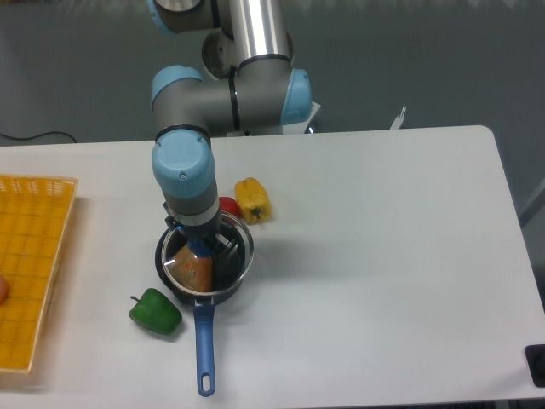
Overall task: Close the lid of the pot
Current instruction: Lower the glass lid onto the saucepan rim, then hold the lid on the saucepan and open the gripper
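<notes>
The pot (225,291) is a small black saucepan on the white table, with its long blue handle (203,349) pointing toward the front edge. An orange-brown item (194,271) lies inside it. The pot lid (236,254), clear glass with a metal rim, sits over the pot's mouth, level with or just above the rim. My gripper (203,247) comes straight down on the lid's centre and is closed around the knob. The wrist hides most of the knob.
A green pepper (156,312) lies just left of the pot's handle. A yellow pepper (253,200) and a red vegetable (228,207) lie right behind the pot. An orange basket (30,264) stands at the left edge. A black object (536,365) is at the front right corner.
</notes>
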Robot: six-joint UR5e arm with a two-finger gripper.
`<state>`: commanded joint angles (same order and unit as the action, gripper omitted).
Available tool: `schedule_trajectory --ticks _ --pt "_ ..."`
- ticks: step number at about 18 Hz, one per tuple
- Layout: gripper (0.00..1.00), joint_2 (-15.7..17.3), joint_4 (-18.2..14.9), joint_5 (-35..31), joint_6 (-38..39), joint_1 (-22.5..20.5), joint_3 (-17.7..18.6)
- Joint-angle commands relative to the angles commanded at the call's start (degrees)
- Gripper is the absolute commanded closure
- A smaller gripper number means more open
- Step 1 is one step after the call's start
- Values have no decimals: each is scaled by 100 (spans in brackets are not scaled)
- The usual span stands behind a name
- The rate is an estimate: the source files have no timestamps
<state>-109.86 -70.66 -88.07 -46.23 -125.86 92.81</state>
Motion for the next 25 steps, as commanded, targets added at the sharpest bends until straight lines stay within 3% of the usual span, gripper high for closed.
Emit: schedule_trajectory --ticks 25 --pt "36 -18 141 9 -44 185 158"
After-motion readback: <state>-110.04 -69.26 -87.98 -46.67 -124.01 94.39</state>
